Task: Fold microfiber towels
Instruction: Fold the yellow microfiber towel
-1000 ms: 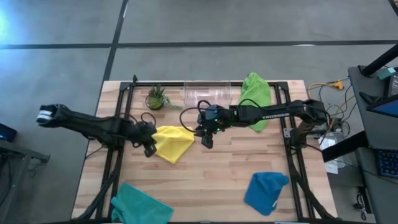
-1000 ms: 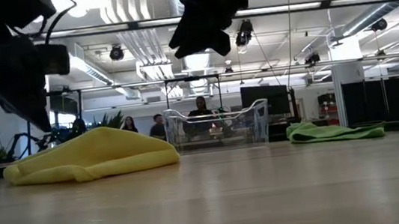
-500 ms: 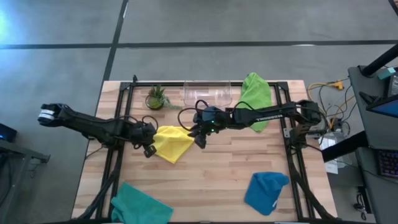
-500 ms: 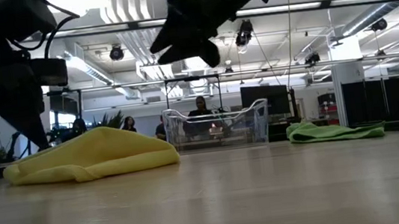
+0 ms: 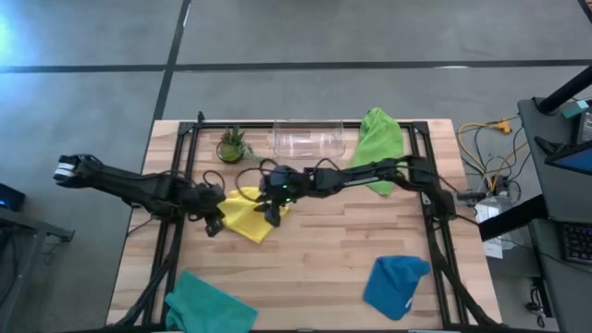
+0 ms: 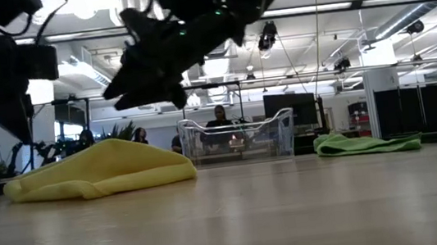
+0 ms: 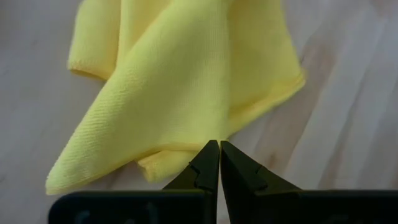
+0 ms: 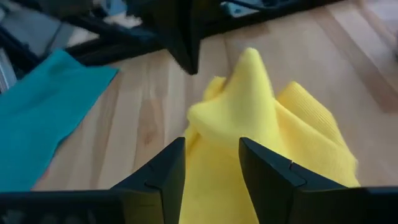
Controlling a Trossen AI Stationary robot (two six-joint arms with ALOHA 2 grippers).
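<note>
Right now the work is all around the crumpled yellow microfiber towel, which lies in a loose, bunched heap on the pale wooden table, left of the middle. The right gripper hangs over the towel's right-hand side, its two dark fingers parted to a moderate gap and pointed down at a raised peak of yellow cloth; from its wrist view the peak sits between the fingers but I see no pinch on it. The left gripper hovers above the table at the towel's left edge with its fingers pressed tight together on nothing, tips just short of a folded hem.

I'd judge the step in hand to be taking hold of this towel to spread it flat, since it is too rumpled to fold as it lies. To do that well, the right gripper should come down over a single layer at a corner or hem, not the thick peak, or it will lift the whole bundle. The left one would have to open before it can help, and the two should grip well apart along one edge so the cloth pulls straight.

The other towels wait: the lime green cloth draped at the far edge beside the clear plastic bin, the blue cloth at the near right, the teal cloth at the near left. None looks neatly folded.
</note>
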